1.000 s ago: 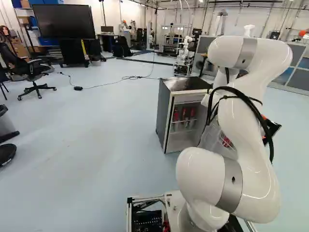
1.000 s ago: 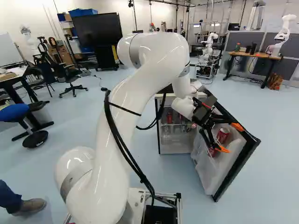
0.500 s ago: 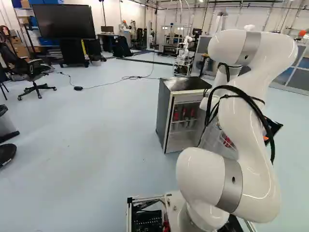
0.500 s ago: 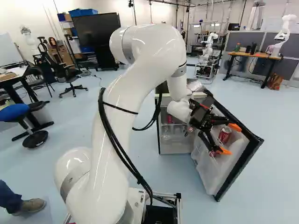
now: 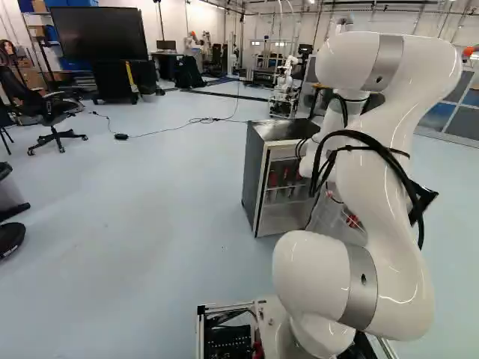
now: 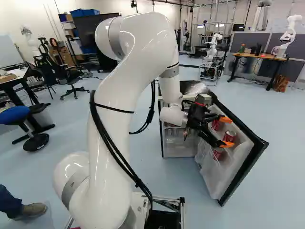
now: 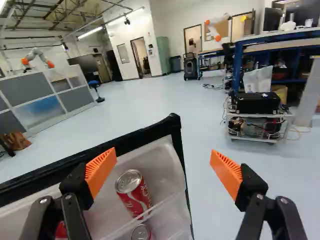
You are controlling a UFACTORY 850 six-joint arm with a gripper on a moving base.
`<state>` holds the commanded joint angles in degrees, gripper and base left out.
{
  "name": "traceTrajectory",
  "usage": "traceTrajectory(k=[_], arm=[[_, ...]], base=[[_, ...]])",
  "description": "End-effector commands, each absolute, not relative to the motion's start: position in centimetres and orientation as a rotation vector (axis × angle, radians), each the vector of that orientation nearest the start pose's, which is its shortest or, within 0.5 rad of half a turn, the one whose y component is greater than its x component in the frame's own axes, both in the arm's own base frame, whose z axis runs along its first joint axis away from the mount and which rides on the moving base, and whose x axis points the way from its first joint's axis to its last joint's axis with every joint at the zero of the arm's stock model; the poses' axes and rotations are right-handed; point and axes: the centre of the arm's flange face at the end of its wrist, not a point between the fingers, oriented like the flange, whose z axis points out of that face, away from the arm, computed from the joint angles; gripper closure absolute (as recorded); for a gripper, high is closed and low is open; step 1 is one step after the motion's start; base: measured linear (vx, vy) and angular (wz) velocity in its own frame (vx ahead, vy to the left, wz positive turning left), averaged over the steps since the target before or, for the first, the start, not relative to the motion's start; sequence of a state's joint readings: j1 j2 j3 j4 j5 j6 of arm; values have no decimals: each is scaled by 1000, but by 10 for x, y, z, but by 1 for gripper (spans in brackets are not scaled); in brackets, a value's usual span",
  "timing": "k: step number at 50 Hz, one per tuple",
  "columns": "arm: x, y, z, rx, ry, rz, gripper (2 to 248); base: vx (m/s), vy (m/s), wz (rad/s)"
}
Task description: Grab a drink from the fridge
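The arm (image 6: 152, 52) has shifted leftward in the right base view, carrying the gripper (image 6: 226, 132) left and higher past the door; the base hasn't moved. The red soda can (image 7: 134, 195) stands in the rack of the open fridge door (image 7: 172, 145), ahead of the gripper (image 7: 164, 167) and nearer its door-side finger, ungripped. The fingers are spread wide. A second soda can (image 7: 141, 233) sits beside it. The mini fridge (image 5: 258, 179) stands behind the door, with a wheeled cart (image 7: 257, 127) farther off.
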<state>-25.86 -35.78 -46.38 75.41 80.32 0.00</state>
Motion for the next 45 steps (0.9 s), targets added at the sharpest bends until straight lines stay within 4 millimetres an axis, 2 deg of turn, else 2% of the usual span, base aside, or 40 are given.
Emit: traceTrajectory(k=[16, 45], arm=[[381, -259, 283, 1239, -1380, 1259, 3], [354, -243, 291, 1486, -1186, 1401, 3]], base=[[0, 0, 0], [0, 0, 0]])
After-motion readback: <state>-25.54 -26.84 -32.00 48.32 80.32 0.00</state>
